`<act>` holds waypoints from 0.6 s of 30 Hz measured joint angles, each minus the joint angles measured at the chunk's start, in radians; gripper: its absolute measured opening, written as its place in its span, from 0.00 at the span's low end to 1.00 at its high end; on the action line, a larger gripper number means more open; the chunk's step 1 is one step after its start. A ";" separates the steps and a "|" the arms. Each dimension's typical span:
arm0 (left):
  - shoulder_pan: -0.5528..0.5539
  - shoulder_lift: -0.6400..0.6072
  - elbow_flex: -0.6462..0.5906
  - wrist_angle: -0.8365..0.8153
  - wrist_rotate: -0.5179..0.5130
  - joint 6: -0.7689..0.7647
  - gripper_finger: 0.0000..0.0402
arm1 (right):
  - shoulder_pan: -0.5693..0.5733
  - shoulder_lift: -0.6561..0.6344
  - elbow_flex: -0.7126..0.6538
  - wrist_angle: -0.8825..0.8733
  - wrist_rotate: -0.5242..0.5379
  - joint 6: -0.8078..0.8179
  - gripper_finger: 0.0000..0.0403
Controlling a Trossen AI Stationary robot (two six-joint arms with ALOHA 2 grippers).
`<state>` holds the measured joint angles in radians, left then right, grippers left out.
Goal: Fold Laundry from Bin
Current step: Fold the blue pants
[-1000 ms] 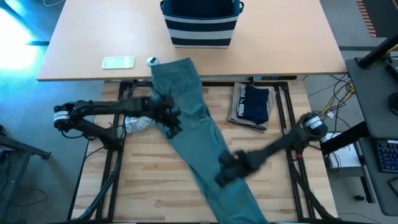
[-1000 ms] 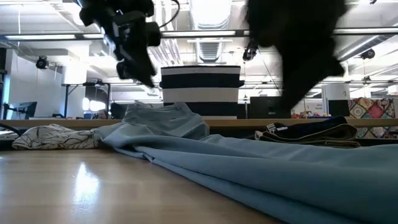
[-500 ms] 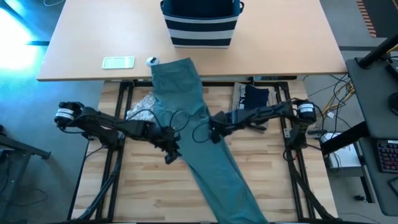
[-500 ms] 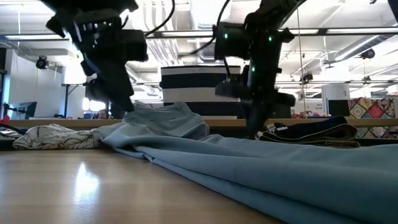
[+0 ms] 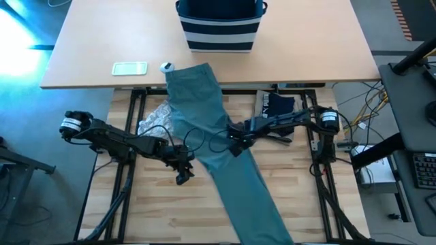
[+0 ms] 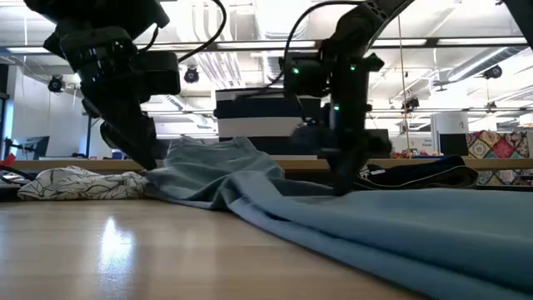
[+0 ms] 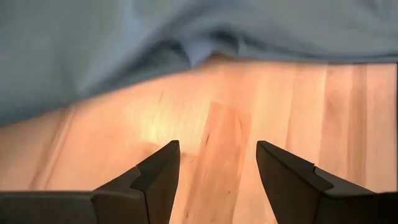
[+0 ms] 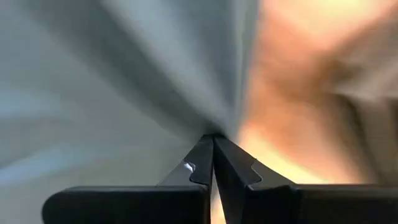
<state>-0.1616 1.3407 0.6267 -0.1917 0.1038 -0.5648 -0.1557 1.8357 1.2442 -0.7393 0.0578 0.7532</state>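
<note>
One large teal-green garment [image 5: 221, 146] is being spread out on the wooden table, running from the bin [image 5: 219, 26] toward the near edge; near its right edge it is pressed down by the clenched, empty right gripper [image 5: 234, 145], and the left gripper [image 5: 182, 176] waits released just beside its left edge. Next, that left edge apparently needs grasping so the cloth can be flattened. Compared with half a second earlier, the cloth has been drawn rightward, baring wood under the left gripper.

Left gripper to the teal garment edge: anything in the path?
Nothing visible. The left gripper is open, low over bare wood, and only tabletop lies between its fingers and the teal garment edge. The patterned garment sits off to the side, behind the arm. The right gripper is shut and empty, pressing on the teal cloth.
</note>
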 joint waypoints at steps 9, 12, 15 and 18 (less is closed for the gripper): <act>0.027 0.000 -0.040 0.167 -0.022 0.036 0.49 | -0.001 -0.046 0.053 -0.003 -0.100 -0.116 0.02; 0.043 0.001 -0.042 0.226 -0.112 0.072 0.49 | 0.032 -0.044 0.054 0.018 -0.119 -0.107 0.02; 0.089 0.042 -0.043 0.283 -0.174 0.090 0.49 | 0.073 -0.045 0.054 0.014 -0.154 -0.066 0.02; 0.141 0.137 -0.044 0.314 -0.178 0.087 0.49 | 0.135 -0.044 0.054 0.021 -0.199 -0.009 0.02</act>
<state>-0.0208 1.4780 0.5827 0.1223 -0.0738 -0.4778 -0.0209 1.7916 1.2980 -0.7184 -0.1407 0.7441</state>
